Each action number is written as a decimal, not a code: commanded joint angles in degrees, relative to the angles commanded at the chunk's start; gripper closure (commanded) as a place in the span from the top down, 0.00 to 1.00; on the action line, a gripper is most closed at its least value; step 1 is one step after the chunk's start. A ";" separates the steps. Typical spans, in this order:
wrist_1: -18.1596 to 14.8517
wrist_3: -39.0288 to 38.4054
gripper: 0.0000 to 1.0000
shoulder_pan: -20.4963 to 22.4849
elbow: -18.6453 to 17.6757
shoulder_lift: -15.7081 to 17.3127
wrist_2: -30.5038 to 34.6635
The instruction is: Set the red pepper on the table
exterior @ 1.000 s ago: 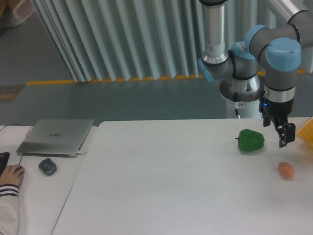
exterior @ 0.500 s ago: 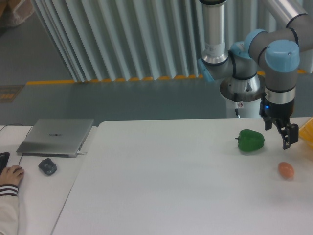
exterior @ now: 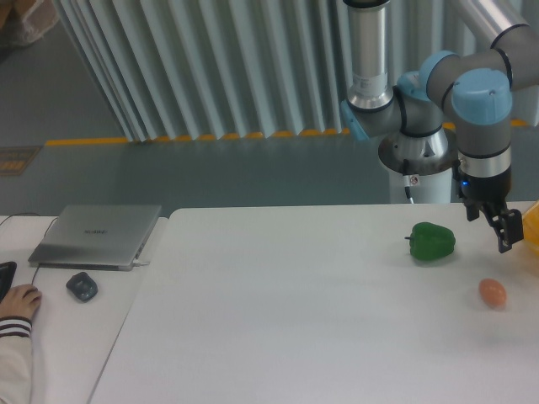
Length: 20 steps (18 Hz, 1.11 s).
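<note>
The red pepper does not show in the camera view. My gripper [exterior: 490, 229] hangs over the far right of the white table [exterior: 278, 320], just right of a green bell pepper [exterior: 433, 241] and above an orange-brown egg-shaped thing [exterior: 493, 292]. Its jaws look open with nothing between them. It is close to a yellow thing [exterior: 530, 220] cut off by the right edge of the frame.
A smaller desk at the left holds a closed laptop [exterior: 97, 235] and a dark mouse [exterior: 82, 286]. A person's hand [exterior: 17, 301] rests at its left edge. The arm's base [exterior: 413, 160] stands behind the table's far right.
My gripper has moved a little to the right, away from the green pepper and toward the yellow thing at the frame's edge. Nothing on the table has moved.
</note>
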 joint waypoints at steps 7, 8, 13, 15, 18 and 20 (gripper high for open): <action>0.27 0.26 1.00 0.44 0.43 -0.17 0.62; 0.27 0.26 1.00 0.87 0.61 -0.18 0.70; 0.44 12.18 1.00 6.49 1.84 0.09 0.79; 0.44 14.58 1.00 7.64 2.11 -0.09 0.79; 0.44 20.52 1.00 10.19 1.49 -0.26 1.05; 0.53 30.90 1.00 10.98 1.49 -0.79 5.52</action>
